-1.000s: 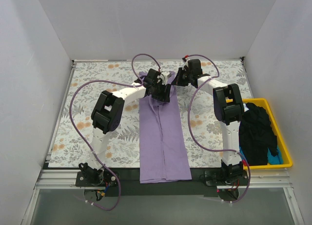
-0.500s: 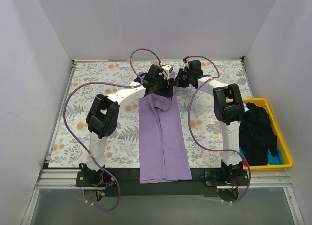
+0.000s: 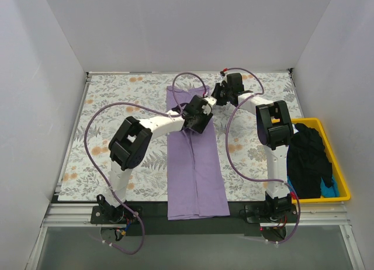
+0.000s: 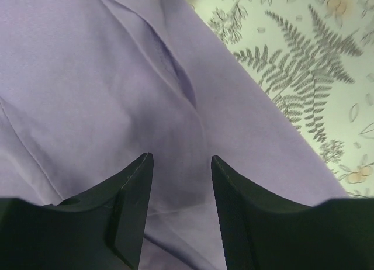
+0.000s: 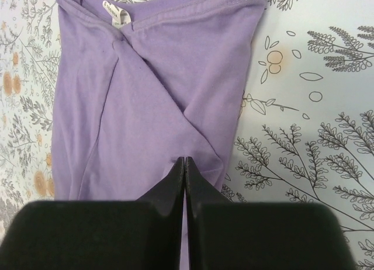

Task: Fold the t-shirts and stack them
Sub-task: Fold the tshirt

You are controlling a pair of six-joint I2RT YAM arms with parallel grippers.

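1. The lavender shirt lies flat on the worktop as a long narrow strip with its sides folded in. Its neck end is just beyond both sets of fingers, and its hem runs back behind them and drapes over the near edge
2. My left fingers stand apart with nothing between them. They hover low over the cloth, which fills the view below and ahead of them, and the strip's edge runs off to their right
3. My right fingers are pressed together, tips at the shirt's side edge. I cannot tell whether a thin bit of cloth is caught between them. The collar and its white label lie ahead of them
4. I expect the shirt to be light, thin and limp. It should sag between two holds, crease easily and drag on the worktop instead of sliding freely. It is not fragile, but the folded layers could slip apart if I pinch only the top one
5. I would take hold at the two corners of the neck end, one set of fingers on each side. Each pinch should come in low at the edge and catch every layer, so the fold can be carried back evenly toward the hem
6. A black shirt and a blue shirt wait in the yellow tray, well off to the right of my right fingers
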